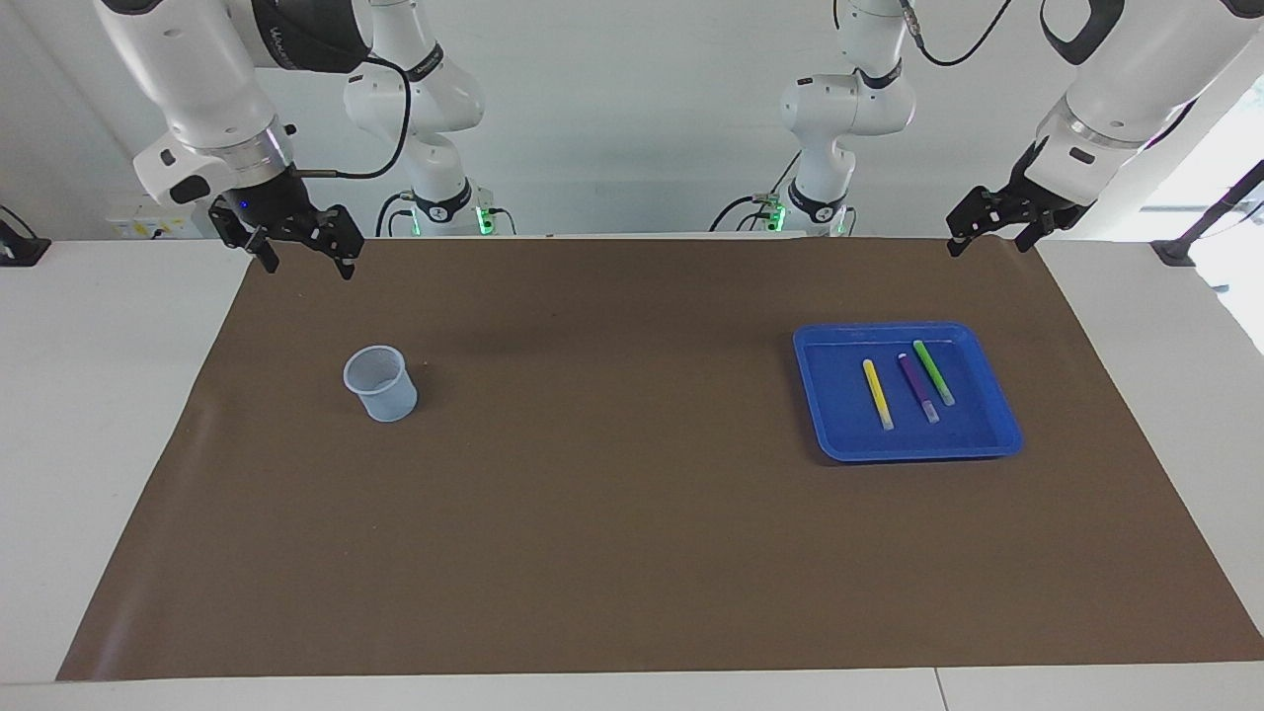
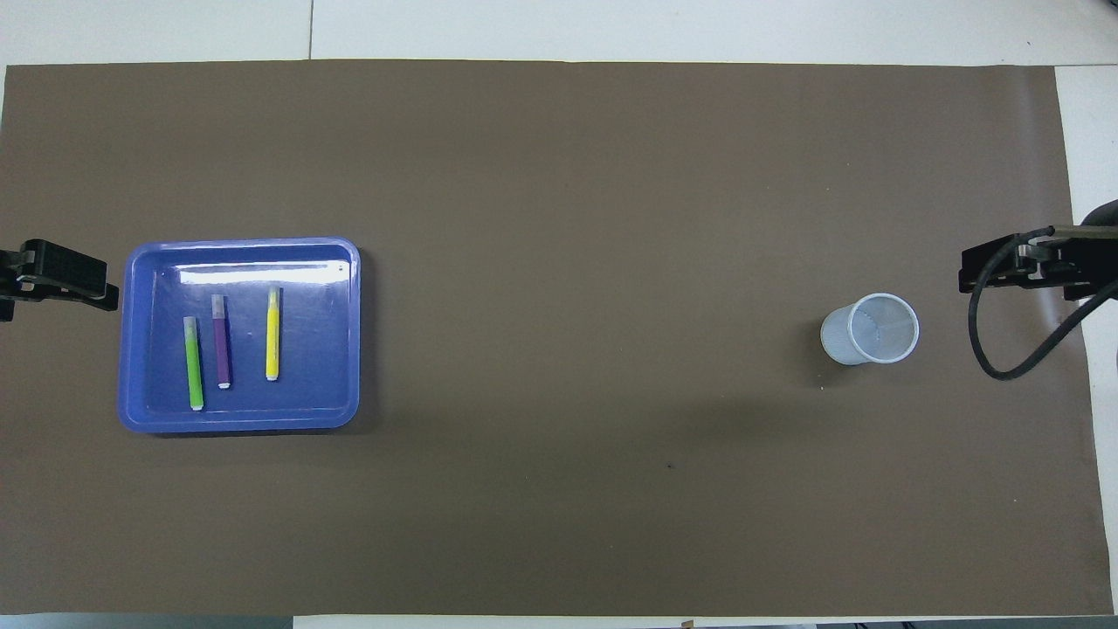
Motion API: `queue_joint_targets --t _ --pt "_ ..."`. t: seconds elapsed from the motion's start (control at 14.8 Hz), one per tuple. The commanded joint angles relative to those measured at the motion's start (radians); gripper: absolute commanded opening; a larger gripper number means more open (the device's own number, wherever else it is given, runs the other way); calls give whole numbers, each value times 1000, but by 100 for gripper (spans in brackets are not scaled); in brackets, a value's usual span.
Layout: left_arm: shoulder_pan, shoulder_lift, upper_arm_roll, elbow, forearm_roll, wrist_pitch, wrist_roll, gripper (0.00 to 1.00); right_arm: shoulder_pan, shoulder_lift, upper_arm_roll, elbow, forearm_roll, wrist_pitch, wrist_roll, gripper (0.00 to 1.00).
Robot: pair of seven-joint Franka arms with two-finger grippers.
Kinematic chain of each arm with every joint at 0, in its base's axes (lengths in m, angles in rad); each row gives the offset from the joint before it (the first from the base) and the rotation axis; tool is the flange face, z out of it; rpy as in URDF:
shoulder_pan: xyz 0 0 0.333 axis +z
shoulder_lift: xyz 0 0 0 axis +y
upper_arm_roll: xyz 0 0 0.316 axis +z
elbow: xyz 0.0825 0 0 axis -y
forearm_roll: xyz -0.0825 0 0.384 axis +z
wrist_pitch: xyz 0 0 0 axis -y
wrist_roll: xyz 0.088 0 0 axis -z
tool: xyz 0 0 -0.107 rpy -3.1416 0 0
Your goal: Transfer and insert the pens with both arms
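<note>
Overhead view showed me both claws, left claw (image 1: 992, 229) and right claw (image 1: 296, 242), spread wide and empty, so I judged the left should drop squarely over the yellow pen (image 2: 272, 335) in the tray (image 2: 240, 421).

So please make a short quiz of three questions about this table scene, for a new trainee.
1. True or false: the yellow pen lies inside the blue tray.
2. Which pen lies between the other two? A yellow, B purple, C green.
3. Fill in: the mesh cup stands toward the ____ arm's end of the table.

Key: 1 true. 2 B, the purple pen, with the green pen beside it. 3 right; the right end effector and the left end effector both hang open, holding nothing.
</note>
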State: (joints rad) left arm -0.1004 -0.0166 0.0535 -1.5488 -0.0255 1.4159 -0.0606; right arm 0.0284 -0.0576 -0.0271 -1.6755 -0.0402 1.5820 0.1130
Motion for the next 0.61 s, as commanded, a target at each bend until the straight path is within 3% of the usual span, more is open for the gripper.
queue_joint_targets --t 0.0,0.27,0.54 --pt "-9 -9 8 3 4 -5 -8 100 -16 -4 10 -1 13 -13 -6 100" --pt "-2 -16 8 -14 1 21 -2 100 -16 -4 10 -3 13 -13 -6 100" --pt "2 -69 14 -132 2 122 -5 100 -16 -4 10 -1 13 -13 -6 100"
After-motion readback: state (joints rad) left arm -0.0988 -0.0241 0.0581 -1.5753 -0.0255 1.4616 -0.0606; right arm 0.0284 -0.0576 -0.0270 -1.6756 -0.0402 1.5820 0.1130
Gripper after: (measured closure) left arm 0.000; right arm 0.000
